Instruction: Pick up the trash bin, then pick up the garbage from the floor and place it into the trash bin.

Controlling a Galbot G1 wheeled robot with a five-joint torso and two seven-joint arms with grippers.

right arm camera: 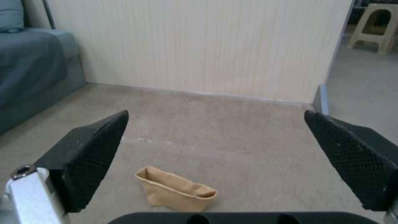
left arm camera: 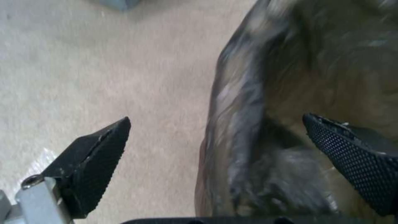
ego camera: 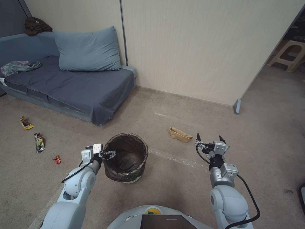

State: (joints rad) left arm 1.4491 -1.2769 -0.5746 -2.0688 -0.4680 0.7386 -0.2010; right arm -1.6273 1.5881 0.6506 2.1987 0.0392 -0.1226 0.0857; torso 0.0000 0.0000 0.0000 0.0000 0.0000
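- Left gripper at lower left-centre of the head view, fingers spread wide astride the near-left rim of the trash bin; not closed on it.
- Left wrist view: one finger outside the bin over bare carpet, the other finger inside over the bag; the dark brown liner runs up between them, blurred. Cannot tell whether either pad touches the rim.
- Trash bin stands upright on the carpet, lower centre of the head view, just in front of the robot's base. Brown crinkly bag folded over the rim; a sliver of white pail at the bottom edge.
- Right gripper at lower right-centre of the head view, held above the floor, fingers wide apart, holding nothing.
- Tan paper bag stands upright on the carpet, centre-right of the head view, between the bin and the right gripper, nearer the gripper. In the right wrist view the bag sits low in frame, between the two spread fingers and beyond them, its mouth open.
- Other litter, left edge of the head view, on the carpet before the sofa: yellow wrapper, silver-dark wrapper, small red scrap. All well apart from the bin.
- Grey-blue pillow on the sofa, upper left.
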